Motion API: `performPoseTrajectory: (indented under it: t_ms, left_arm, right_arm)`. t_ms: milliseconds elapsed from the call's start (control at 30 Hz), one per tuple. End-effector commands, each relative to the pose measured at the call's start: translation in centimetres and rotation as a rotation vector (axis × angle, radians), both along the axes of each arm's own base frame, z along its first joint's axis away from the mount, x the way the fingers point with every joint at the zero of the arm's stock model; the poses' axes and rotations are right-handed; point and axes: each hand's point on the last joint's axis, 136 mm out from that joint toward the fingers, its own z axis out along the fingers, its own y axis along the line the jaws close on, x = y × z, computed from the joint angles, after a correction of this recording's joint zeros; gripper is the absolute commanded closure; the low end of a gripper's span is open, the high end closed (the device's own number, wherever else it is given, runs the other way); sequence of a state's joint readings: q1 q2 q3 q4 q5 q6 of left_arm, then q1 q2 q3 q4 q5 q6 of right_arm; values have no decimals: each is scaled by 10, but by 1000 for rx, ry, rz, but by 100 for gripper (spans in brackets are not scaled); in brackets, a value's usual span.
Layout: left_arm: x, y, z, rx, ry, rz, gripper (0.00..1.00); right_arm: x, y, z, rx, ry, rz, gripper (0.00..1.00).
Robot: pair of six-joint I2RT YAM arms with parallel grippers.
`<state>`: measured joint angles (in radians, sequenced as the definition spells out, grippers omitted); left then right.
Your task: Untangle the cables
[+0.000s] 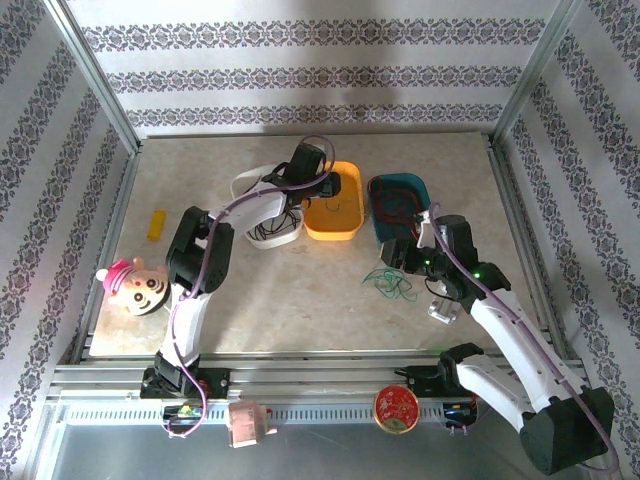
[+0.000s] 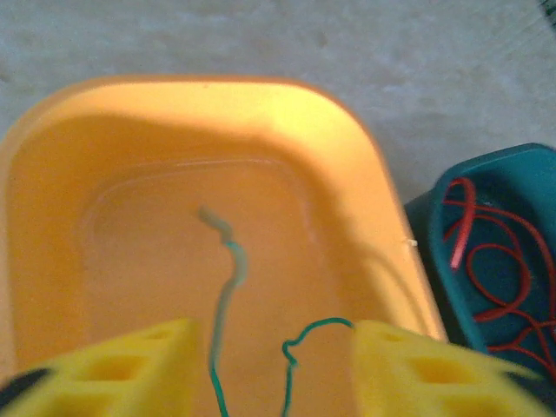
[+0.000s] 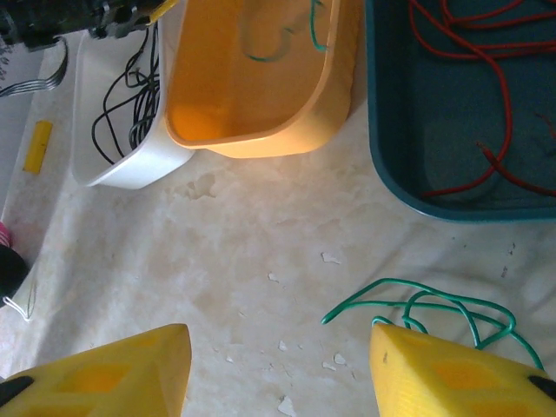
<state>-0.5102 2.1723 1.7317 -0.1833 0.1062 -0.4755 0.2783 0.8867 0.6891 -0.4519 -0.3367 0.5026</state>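
A: Seeing left gripper [image 2: 274, 352] gaping above orange tub [image 2: 347, 148], green cable [image 2: 233, 261] running inside toward six o'clock.
B: Finding right gripper [image 3: 278, 369] gaping too; green cables [image 3: 395, 281] on table at four o'clock, red cables [image 3: 460, 43] in teal tub [image 3: 375, 130] at two o'clock.

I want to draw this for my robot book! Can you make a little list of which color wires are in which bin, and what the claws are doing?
white bin: black cables
orange bin: a green cable
teal bin: red cables
table: loose green cables
left claw: open, above the orange bin
right claw: open, above the table, holding nothing
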Motion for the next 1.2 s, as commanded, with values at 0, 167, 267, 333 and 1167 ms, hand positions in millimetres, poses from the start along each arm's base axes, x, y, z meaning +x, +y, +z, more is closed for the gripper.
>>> performPoseTrajectory:
  t_ms: [0,167,267,333,1167]
  left_arm:
    - [1,10,21,68,-21,20,21]
    - [-23,1,65,143,-144,-56,10]
    - [-61,-17,70,203,-164,-173,9]
    - [-93,-31,59,236,-149,-272,9]
    - [-220,-119,-86,220,121,-653,44]
  right_arm:
    - [-9,-5,-12,-23,41,-9,44]
    - [-12,-13,-27,-69,83,-28,44]
    - [-11,-25,-44,-126,146,-86,44]
    - [-9,-33,-55,-152,188,-135,43]
    - [-32,-48,-118,-231,498,-133,45]
